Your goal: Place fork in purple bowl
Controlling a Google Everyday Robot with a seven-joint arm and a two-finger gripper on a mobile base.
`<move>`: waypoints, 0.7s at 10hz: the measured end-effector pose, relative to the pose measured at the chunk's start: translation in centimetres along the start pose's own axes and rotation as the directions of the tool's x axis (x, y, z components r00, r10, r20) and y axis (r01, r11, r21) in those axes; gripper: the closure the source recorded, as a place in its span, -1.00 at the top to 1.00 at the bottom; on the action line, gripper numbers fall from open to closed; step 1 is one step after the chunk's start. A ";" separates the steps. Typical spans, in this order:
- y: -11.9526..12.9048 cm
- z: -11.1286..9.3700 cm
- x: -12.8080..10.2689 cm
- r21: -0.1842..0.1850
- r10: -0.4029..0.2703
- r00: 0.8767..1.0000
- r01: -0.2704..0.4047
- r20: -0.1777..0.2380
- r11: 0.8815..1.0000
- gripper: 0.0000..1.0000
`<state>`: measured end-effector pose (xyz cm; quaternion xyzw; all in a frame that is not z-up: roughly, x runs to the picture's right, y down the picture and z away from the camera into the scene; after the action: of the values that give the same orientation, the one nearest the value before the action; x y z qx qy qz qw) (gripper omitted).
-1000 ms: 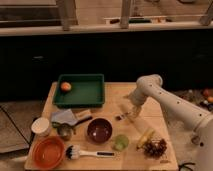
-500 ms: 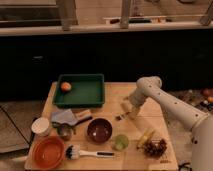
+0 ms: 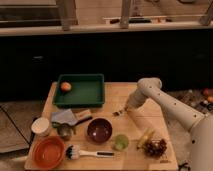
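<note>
1. In the camera view I take the purple bowl (image 3: 99,130) as my landmark. It sits mouth-up toward the front of the table (image 3: 115,97), so a fork can be lowered straight into it.
2. The gripper (image 3: 126,108) hangs low over the wood, behind the bowl and to its right. It ends the white arm (image 3: 170,102), which reaches in from the right.
3. The fork (image 3: 118,113) lies flat on the table right at the gripper's tip, behind and right of the bowl and clearly outside it.
4. I cannot tell whether the claw is clenched, released or grasping the fork (its tip and the utensil blur into one dark patch).
5. Left of the bowl stand a metal cup (image 3: 65,131) and a dark-handled utensil (image 3: 82,120), and a brush (image 3: 87,152) lies in front. I judge the right side the cleaner way in.
6. The arm runs off the right edge, so the base is hidden.
</note>
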<state>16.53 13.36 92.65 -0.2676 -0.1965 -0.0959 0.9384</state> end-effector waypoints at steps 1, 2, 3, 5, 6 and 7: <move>0.0 0.1 0.1 0.008 0.010 1.000 -0.010 0.008 1.000 -0.98; -0.1 0.1 0.1 0.008 0.007 1.000 -0.007 0.006 1.000 -1.00; -0.1 0.0 0.0 0.005 0.005 1.000 -0.005 0.005 1.000 -1.00; 0.0 0.0 0.0 0.002 0.005 1.000 -0.005 0.005 1.000 -1.00; 0.0 0.0 0.0 0.002 0.005 1.000 -0.005 0.005 1.000 -1.00; 0.0 0.0 0.0 0.001 0.005 1.000 -0.005 0.005 1.000 -1.00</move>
<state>16.57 13.36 92.61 -0.2677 -0.1981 -0.0926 0.9384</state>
